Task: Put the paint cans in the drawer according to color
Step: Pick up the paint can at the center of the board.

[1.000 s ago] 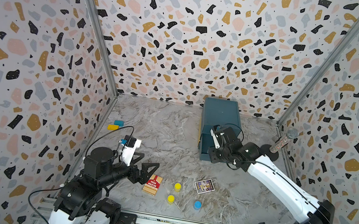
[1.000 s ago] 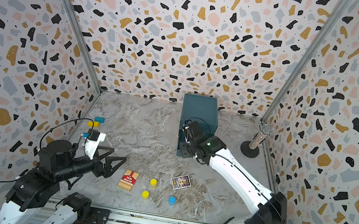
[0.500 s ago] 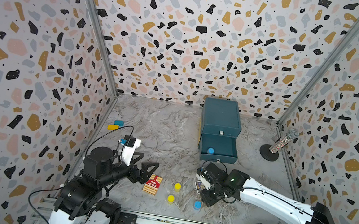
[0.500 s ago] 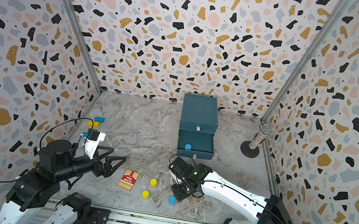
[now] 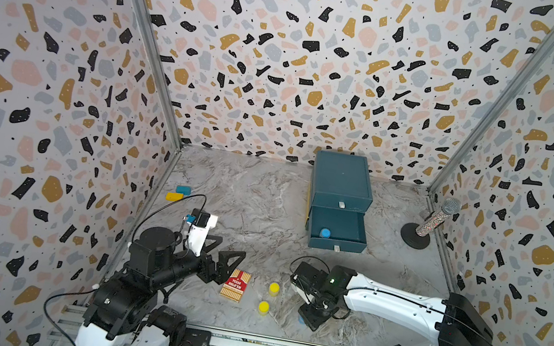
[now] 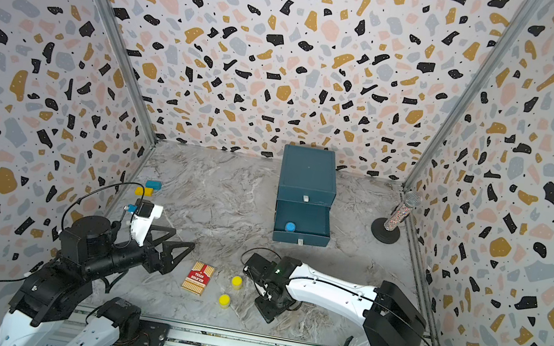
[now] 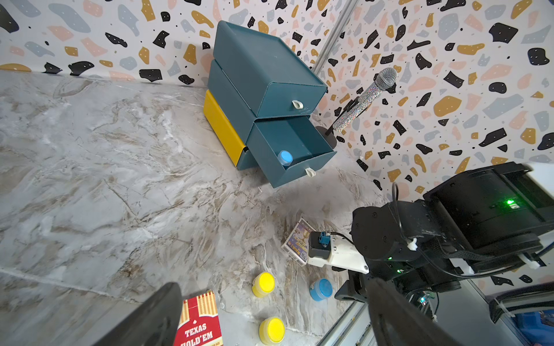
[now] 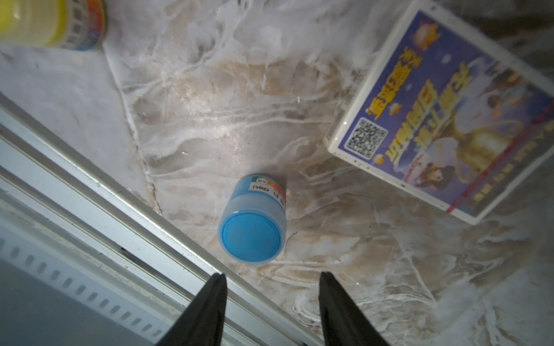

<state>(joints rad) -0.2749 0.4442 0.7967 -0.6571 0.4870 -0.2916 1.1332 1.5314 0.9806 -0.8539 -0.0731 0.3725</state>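
Right hand (image 8: 272, 274) now lower, over blue can (image 8: 251, 232)

Bright, even light; soft, faint shadows.

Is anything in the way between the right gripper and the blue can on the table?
Nothing visible. In the right wrist view the right gripper is open, and only bare table lies between it and the blue can. The purple card box sits off to one side, apart from the can.
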